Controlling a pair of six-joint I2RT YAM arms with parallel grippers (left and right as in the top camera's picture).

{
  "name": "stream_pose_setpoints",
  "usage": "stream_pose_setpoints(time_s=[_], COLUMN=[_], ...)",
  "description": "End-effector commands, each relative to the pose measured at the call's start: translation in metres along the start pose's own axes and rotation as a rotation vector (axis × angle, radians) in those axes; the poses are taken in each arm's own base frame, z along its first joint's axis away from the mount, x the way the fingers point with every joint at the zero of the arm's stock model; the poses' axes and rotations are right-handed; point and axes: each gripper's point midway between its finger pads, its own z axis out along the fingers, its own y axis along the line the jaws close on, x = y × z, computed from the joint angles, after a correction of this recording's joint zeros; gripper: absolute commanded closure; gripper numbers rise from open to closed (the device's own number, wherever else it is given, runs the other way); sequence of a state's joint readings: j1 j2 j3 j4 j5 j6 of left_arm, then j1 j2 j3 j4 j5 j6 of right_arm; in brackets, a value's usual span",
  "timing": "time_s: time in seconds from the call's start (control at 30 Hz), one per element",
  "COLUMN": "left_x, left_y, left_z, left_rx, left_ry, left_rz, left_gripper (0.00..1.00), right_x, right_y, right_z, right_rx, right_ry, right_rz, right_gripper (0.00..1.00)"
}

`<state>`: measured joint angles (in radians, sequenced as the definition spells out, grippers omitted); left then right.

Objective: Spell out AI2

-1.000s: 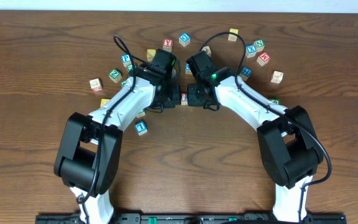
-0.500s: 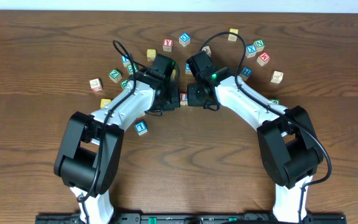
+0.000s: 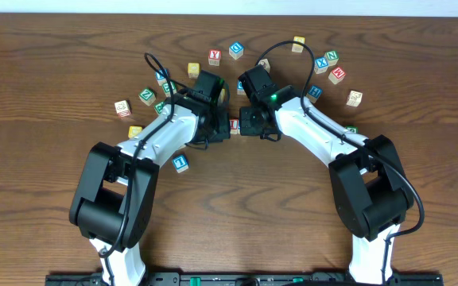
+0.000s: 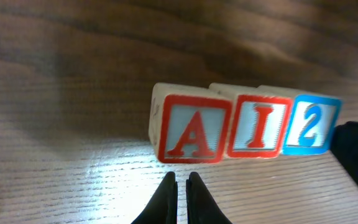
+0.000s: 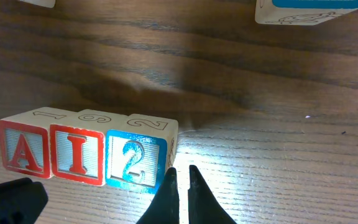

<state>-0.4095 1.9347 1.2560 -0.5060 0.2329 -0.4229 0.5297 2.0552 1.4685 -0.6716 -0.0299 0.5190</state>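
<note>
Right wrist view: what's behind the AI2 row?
Behind the AI2 row, bare wooden table, then a blue-edged block cut off at the frame's top. The row's rear faces are hidden from here.

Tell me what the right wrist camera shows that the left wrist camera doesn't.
Only the right wrist view: a stray blue-edged block at the top edge. Both: the right gripper, shut, near the 2 block at the row's end, and the left gripper, shut, just short of the A block. Both: the A block, the I block and the 2 block touching in a row on the wooden table.
</note>
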Motion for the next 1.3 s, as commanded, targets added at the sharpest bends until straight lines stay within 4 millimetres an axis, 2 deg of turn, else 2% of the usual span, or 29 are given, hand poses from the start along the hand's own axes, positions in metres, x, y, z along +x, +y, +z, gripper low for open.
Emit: stream_pose_setpoints(time_s=[0.0, 0.3, 1.27], left_x=[0.0026, -0.0041, -0.0052], left_y=[0.0046, 0.0010, -0.0006], left_z=[0.0047, 0.0048, 0.0048], left_rx=[-0.017, -0.002, 0.003], left_ry=[0.003, -0.024, -0.030], left_rz=[-0.010, -0.004, -0.002], left_gripper=[0.93, 0.93, 0.92], right_x=[0.0052, 0.0053, 0.0052], right_y=[-0.0032, -0.0034, -0.0039], right_z=[0.0045, 0.0045, 0.0045], right_rx=[0.010, 0.011, 0.014], right_ry=[0.016, 0.016, 0.015], right_rz=[0.000, 0.000, 0.000], right_gripper=[0.98, 0.98, 0.98])
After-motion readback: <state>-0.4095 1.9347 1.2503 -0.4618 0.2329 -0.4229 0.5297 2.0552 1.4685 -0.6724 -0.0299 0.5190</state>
